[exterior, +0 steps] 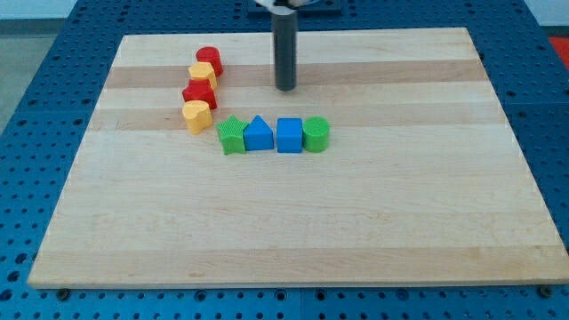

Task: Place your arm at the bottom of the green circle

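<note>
Worktop (293, 222) of pale wooden planks fills most of the view, resting on a blue perforated base (36, 53) that shows at every edge. Our task's thing, the green circle (316, 133), is a short ribbed cylinder standing upright a little above the board's middle. It closes the right end of a tight row: from the view's left we see a green star-like block (232, 135), a blue triangle (258, 133), a blue cube (290, 135), then the green circle touching the cube. Up and to the left a second line runs down the board: a red cylinder (210, 59), a yellow block (204, 75), a red block (199, 93) and a yellow heart-like block (196, 116), each touching the next. We carry no gripper, only the dark rod, so there is nothing to open or close. My tip (284, 89) sits towards the view's top from the row, above the blue cube and up-left of the green circle, apart from every block. The row lies between my tip and the circle's bottom side.
</note>
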`<state>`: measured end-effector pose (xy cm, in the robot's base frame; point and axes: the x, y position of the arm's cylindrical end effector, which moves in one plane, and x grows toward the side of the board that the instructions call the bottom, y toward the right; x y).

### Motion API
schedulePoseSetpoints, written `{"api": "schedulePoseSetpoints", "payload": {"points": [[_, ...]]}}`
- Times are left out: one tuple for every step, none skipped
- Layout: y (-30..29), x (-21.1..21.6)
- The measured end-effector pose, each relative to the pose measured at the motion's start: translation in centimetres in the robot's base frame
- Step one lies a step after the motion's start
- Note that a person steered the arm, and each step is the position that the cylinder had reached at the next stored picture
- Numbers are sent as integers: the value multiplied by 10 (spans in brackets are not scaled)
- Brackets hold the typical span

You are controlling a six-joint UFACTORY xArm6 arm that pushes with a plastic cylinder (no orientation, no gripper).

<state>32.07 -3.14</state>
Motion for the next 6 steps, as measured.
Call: {"api": "schedulePoseSetpoints", "payload": {"points": [[-10,9],[-6,17],[33,13],[114,38],[208,93],[162,185]]}}
